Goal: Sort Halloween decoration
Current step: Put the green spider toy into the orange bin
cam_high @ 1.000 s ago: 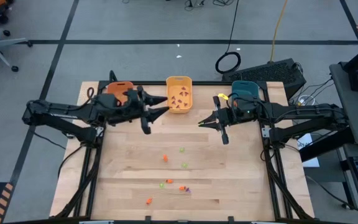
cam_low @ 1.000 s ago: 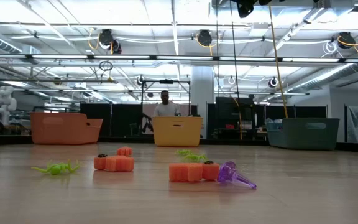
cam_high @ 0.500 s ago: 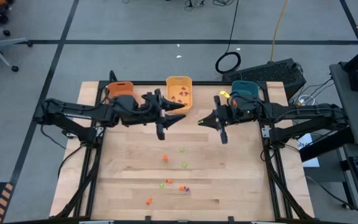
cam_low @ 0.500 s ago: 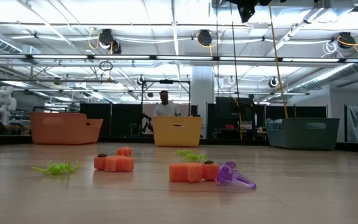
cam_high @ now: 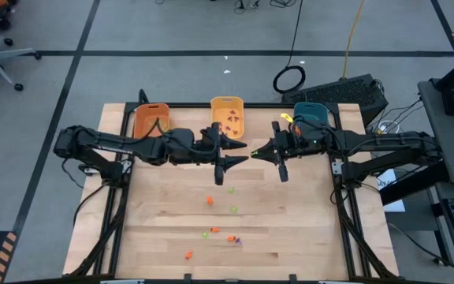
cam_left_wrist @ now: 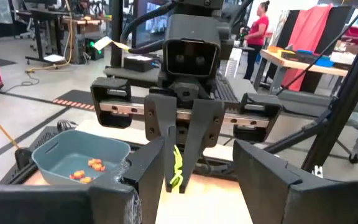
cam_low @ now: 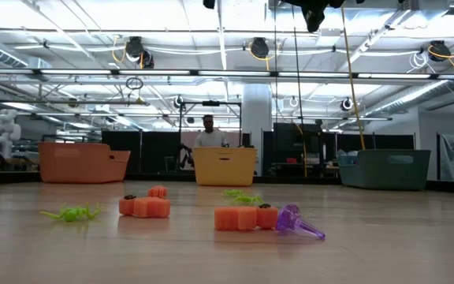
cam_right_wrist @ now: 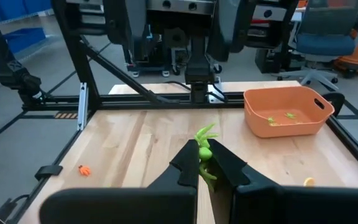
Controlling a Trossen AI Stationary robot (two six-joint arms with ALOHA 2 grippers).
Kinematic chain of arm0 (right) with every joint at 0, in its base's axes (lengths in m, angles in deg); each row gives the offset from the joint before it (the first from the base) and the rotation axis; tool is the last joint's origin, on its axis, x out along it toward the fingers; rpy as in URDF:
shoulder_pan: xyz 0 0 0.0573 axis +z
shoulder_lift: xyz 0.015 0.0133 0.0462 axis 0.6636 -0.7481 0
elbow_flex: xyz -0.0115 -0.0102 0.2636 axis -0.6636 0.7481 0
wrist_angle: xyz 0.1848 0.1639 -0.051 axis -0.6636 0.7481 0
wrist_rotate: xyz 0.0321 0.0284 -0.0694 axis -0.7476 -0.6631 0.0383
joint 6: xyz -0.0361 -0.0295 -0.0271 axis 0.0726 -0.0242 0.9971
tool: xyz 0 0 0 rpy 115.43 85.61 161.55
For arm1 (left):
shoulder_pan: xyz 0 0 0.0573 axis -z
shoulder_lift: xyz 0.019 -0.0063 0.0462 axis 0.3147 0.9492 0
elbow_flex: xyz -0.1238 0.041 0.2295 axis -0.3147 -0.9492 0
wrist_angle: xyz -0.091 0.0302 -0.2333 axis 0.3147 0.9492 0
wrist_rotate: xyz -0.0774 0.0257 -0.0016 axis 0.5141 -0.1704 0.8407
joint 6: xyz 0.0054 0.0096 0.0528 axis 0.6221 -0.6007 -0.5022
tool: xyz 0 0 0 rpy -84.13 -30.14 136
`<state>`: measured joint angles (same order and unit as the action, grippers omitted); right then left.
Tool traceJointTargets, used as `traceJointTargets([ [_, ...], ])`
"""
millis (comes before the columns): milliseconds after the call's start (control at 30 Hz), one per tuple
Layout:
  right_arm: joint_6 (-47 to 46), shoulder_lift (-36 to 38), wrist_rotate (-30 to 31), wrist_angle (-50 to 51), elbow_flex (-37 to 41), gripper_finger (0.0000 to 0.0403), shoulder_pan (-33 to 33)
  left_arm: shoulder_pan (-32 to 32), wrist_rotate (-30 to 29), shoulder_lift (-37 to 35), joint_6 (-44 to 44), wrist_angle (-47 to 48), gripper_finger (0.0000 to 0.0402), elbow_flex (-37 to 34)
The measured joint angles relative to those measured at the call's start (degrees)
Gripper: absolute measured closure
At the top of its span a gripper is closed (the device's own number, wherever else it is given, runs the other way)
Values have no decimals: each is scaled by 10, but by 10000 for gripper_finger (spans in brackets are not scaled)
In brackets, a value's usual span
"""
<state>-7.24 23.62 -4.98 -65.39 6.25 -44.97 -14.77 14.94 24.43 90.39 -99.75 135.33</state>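
Green trinket (cam_right_wrist: 205,151) pinched in closed right gripper (cam_high: 254,155); left gripper (cam_high: 237,155) open, empty, nose to nose with it. Risks collision, or a drop mid-handover.

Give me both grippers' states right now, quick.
Left gripper: open, empty, above the middle of the wooden table.
Right gripper: shut on a small light green spider-shaped plastic trinket, raised near the teal bin.

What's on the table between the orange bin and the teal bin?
A yellow bin with purple trinkets sits between the orange bin and the teal bin, in the high view.
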Motion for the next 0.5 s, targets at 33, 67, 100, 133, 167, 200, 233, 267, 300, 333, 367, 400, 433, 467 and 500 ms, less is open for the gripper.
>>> traceJointTargets([
  [33, -3, 0, 0, 0, 0, 401, 0, 0, 0, 5, 0, -5, 213, 0],
  [67, -4, 0, 0, 0, 0, 401, 0, 0, 1, 8, 0, -5, 213, 0],
  [100, -6, 0, 0, 0, 0, 401, 0, -1, 6, 12, 0, -3, 213, 0],
  [133, -8, 0, 0, 0, 0, 401, 0, -2, 12, 18, 0, -4, 213, 0],
  [167, -11, 0, 0, 0, 0, 401, 0, -2, 17, 24, 2, -11, 213, 0],
  [200, -12, -2, 0, 0, 0, 401, 0, -2, 23, 30, 4, -21, 213, 0],
  [233, -12, -3, 0, 0, 0, 401, 0, -2, 25, 36, 4, -28, 213, 0],
  [267, -12, -5, 0, 0, 0, 401, 0, -2, 25, 41, 5, -35, 213, 0],
  [300, -12, -7, 0, 0, 0, 401, 0, -2, 25, 48, 5, -47, 213, 0],
  [333, -12, -8, 0, 0, 0, 401, 0, -2, 25, 53, 6, -57, 213, 0],
  [367, -12, -10, 0, 0, 0, 401, 0, -2, 25, 56, 6, -61, 213, 0],
  [400, -13, -12, 0, 0, 0, 401, 0, -2, 25, 60, 6, -67, 213, 0],
  [433, -14, -13, -1, 0, 0, 401, 0, -2, 22, 62, 6, -72, 213, 0],
  [467, -18, -14, -2, 1, 0, 401, 0, -2, 16, 63, 6, -73, 213, 0],
  [500, -23, -15, -2, 1, 1, 401, 0, -2, 10, 65, 6, -73, 213, 0],
])
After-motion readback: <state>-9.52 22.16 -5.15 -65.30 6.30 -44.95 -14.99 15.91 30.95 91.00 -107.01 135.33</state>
